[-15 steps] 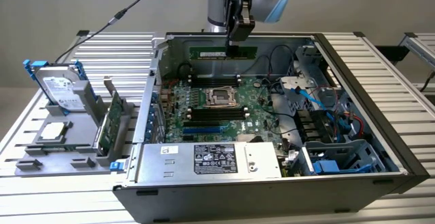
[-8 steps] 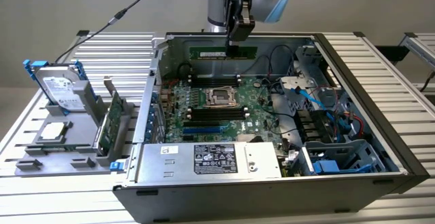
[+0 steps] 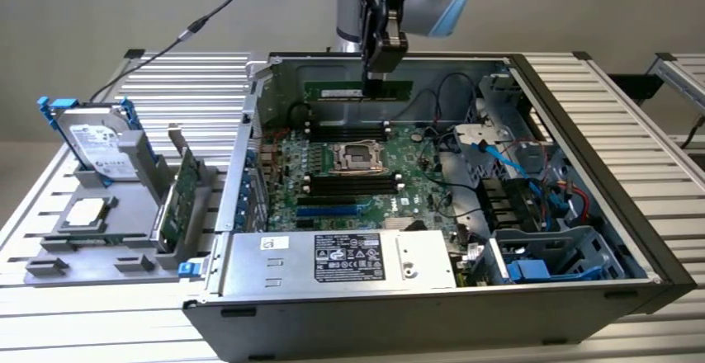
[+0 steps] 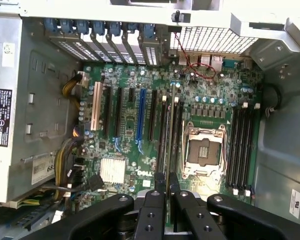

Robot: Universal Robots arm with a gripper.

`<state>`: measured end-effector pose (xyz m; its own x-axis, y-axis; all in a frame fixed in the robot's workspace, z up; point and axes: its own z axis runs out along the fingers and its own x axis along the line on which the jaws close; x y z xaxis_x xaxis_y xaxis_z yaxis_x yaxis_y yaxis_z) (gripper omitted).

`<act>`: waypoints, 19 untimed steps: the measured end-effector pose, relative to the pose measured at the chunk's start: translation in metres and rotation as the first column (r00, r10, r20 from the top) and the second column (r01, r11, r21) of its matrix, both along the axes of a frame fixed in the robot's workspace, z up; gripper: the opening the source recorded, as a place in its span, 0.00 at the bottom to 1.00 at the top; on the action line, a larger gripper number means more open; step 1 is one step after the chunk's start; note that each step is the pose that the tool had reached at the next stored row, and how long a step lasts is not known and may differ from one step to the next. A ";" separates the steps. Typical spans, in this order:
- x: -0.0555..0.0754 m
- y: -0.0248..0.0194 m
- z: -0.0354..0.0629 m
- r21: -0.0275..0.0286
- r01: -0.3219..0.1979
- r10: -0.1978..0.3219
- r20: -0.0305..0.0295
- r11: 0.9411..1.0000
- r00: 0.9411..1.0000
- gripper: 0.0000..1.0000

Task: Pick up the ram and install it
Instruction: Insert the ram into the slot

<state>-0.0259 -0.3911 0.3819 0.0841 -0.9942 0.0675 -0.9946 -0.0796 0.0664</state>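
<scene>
Gripper: the black two-fingered gripper [image 3: 377, 87] is seen at the upper middle of the exterior view, held above the case. The jaws are pinched almost together and clamped on the ram's top edge.
Ram: the long, thin green circuit-board ram [image 3: 336, 92] is held level and on edge, above the memory slots on the near side of the CPU socket.
Case: the open dark metal computer case [image 3: 617, 214] is laid on its side on the slatted metal table [image 3: 66, 330].
Board: the green motherboard [image 4: 125, 90] is looked down on from the wrist, with the black fingertips [image 4: 160, 182] poised over the black memory slots [image 4: 170, 130] beside the silver CPU socket [image 4: 202, 152].
Left of frame: the silver hard drive with blue rails [image 3: 94, 140] and the taller green expansion card [image 3: 185, 194] are parked upright on a grey stand [image 3: 82, 256].
</scene>
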 end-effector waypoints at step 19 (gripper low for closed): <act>0.000 -0.0124 -0.0290 0.045 0.014 -0.014 0.006 0.999 1.000 0.14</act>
